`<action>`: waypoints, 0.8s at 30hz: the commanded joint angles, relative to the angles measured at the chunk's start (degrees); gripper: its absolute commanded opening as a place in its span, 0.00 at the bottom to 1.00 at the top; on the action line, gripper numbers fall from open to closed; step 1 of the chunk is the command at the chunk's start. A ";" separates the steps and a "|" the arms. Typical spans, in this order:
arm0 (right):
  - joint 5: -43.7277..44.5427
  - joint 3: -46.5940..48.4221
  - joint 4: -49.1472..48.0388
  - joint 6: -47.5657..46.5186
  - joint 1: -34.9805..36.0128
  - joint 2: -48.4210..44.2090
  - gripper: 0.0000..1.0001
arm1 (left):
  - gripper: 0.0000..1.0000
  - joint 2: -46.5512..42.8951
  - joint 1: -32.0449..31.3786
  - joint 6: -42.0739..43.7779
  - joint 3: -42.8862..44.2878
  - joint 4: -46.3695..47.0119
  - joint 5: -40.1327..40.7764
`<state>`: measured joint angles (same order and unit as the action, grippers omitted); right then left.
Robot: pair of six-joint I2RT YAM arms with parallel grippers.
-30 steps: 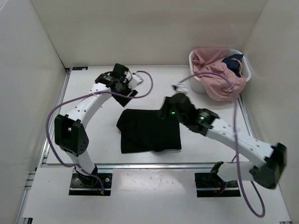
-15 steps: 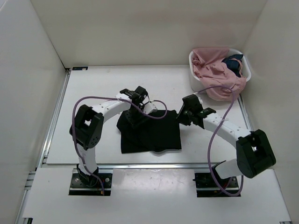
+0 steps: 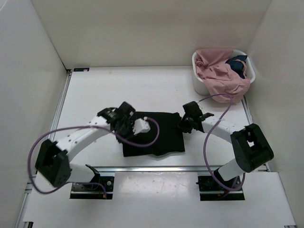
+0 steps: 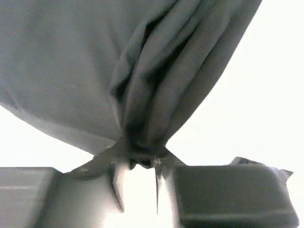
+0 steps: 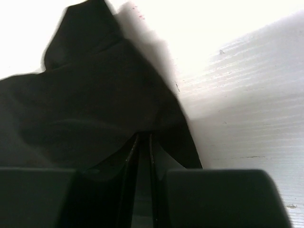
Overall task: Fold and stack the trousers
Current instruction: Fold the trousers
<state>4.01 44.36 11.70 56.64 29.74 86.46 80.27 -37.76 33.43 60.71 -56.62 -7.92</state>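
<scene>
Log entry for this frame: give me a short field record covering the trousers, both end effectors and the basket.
trousers: black, folded into a rough rectangle, lying on the table between the arms
left end effector: shut, pinching a bunched fold of the trousers
right end effector: fingers nearly together on the trousers' right edge
basket: white, far right corner of the table
basket contents: pink garment spilling over the rim, blue garment behind it

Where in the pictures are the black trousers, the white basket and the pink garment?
black trousers (image 3: 166, 137), top external view, flat middle of the cloth.
white basket (image 3: 198, 84), top external view, left outer wall.
pink garment (image 3: 218, 76), top external view, middle of the heap.
</scene>
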 commanded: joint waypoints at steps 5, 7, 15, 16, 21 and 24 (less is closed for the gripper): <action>1.70 0.55 -0.01 2.16 -0.12 0.90 0.18 | 0.78 -15.47 -1.79 12.53 -16.48 -5.61 -5.17; 1.70 1.26 0.51 2.16 -0.12 0.91 0.18 | 0.88 -16.89 -1.79 13.06 -17.11 -5.61 -3.69; 4.16 4.68 7.00 -0.30 0.41 -3.65 0.25 | 0.92 -13.92 -1.79 3.59 -6.67 -2.28 -4.29; 5.99 5.47 10.24 -0.83 0.41 -4.27 0.39 | 0.92 -13.22 -1.79 1.83 -6.66 -0.70 -3.77; 5.41 5.40 13.43 -4.95 0.41 -7.17 0.76 | 0.89 -6.37 -1.27 -4.68 -8.41 6.43 1.84; 1.54 2.32 13.09 -6.62 0.41 -7.18 0.76 | 0.86 -2.84 -1.27 -5.31 -12.01 9.59 3.44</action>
<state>8.14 48.18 22.55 53.12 29.91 80.01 76.07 -39.18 31.40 51.35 -50.85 -7.11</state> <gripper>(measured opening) 0.756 0.866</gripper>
